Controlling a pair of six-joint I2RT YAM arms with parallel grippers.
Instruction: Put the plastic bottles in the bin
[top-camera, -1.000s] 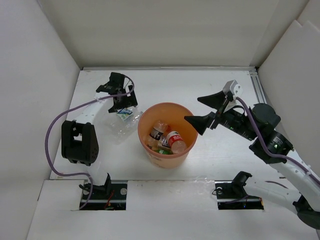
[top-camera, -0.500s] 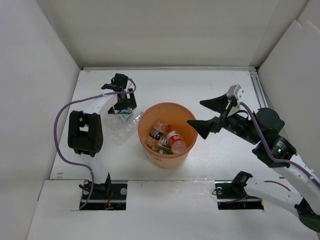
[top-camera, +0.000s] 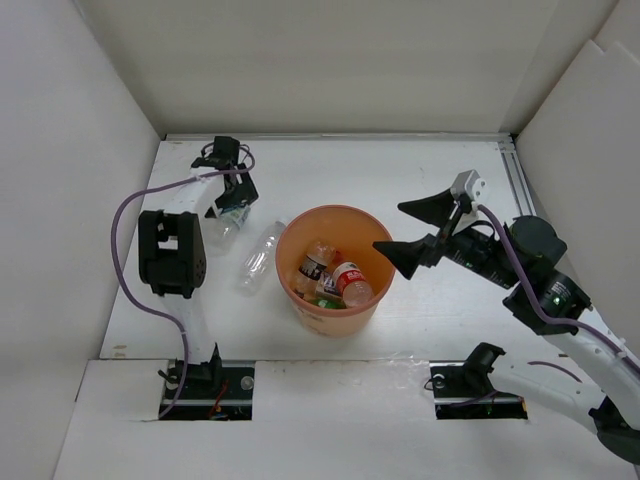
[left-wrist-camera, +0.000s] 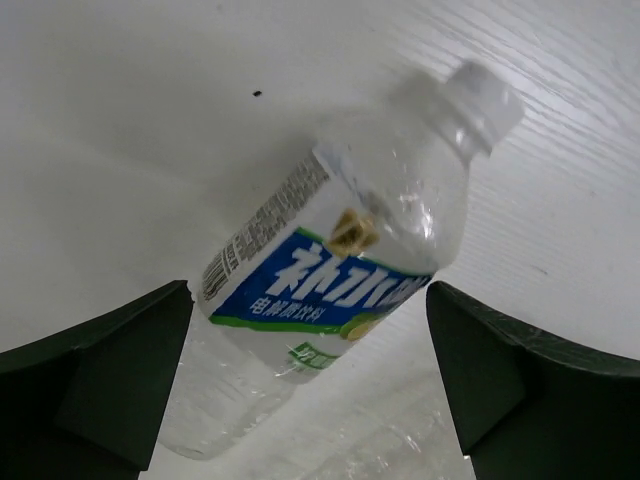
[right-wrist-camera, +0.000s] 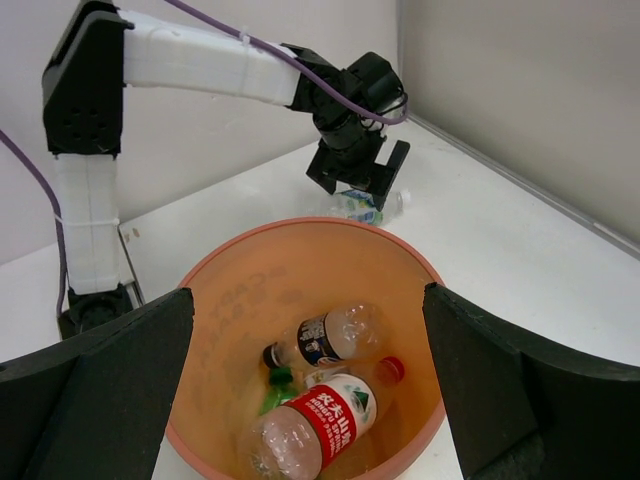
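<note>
Left claw (top-camera: 230, 203) shifted leftward over labelled bottle (left-wrist-camera: 340, 280), spread; right claw (top-camera: 387, 226) spread.

Looks thin, clear and glossy on the labelled bottle (left-wrist-camera: 420, 200), with crinkles and bright glints in the plastic; carries a smooth printed film label (left-wrist-camera: 310, 295) and a frosted, translucent cap (left-wrist-camera: 487, 100). Reads as matt white on the table (left-wrist-camera: 130, 120), with fine grain lines like painted wood. Shows dull, dark plastic on the fingers (left-wrist-camera: 110, 370) of the left gripper (left-wrist-camera: 306, 292). Appears as smooth orange plastic with a soft sheen on the bin (right-wrist-camera: 235, 300). Looks smooth along the purple cable (top-camera: 113, 250).
</note>
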